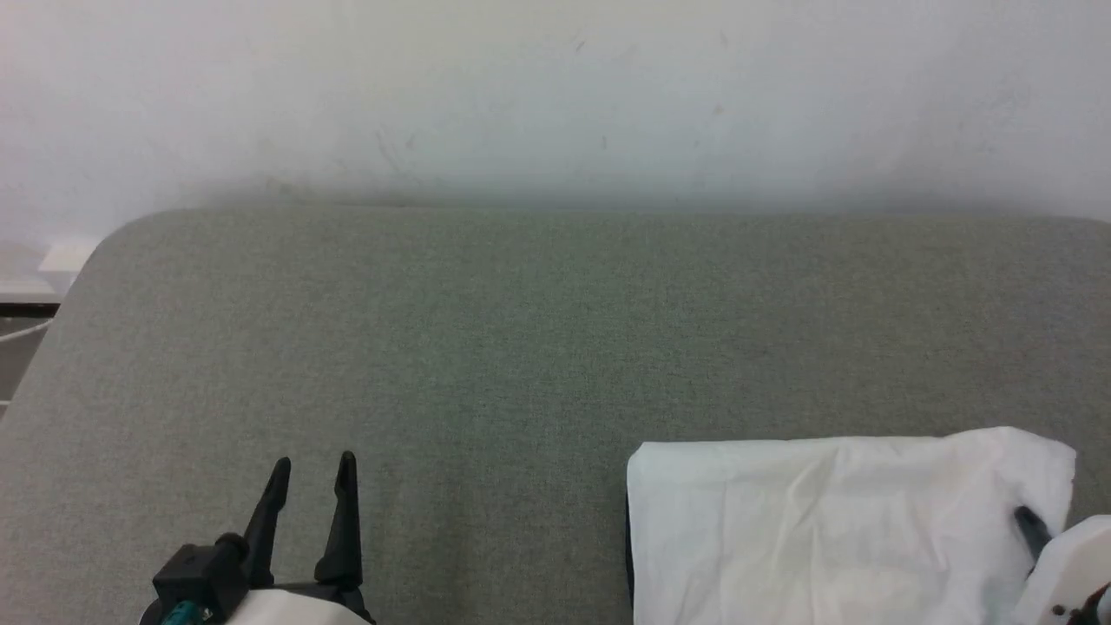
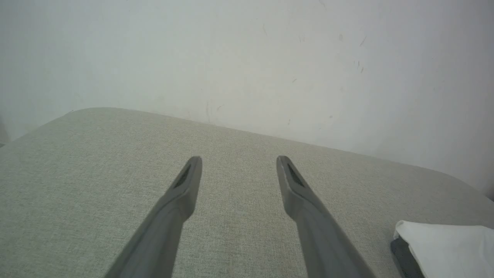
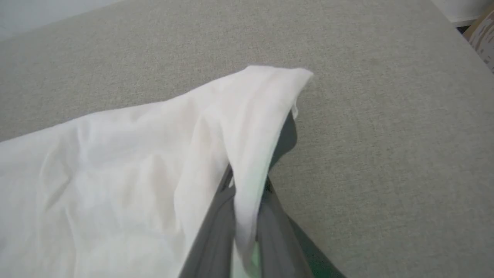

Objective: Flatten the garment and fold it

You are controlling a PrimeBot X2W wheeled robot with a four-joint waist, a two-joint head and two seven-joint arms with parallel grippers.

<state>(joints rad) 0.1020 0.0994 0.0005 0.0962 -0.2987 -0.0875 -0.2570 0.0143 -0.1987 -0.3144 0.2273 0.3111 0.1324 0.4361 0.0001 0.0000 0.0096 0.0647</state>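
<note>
The garment (image 1: 825,521) lies on the near right part of the table (image 1: 521,347), its cream-white body folded into a broad, slightly rumpled panel with a straight far edge and a squared corner toward the table's middle. A strip of black cloth (image 2: 401,251) peeks from under that corner, down against the grey woven cover.

At the table's right side the right gripper (image 3: 249,181) has its two dark fingers pinched together on a fold of the white fabric. The cloth rises off the table there into a soft peak and drapes over the fingers. A dark shape sits just behind the fold; I cannot tell whether it is a fingertip or part of a sleeve.

The left gripper (image 1: 314,460) hangs above the table's near left part, well apart from the shirt. Its fingers are spread wide with nothing between them, tips pointing toward the table's far edge.

Behind that far edge stands a plain pale wall (image 1: 555,104), lightly scuffed. The cover between the wall and the shirt is flat.
</note>
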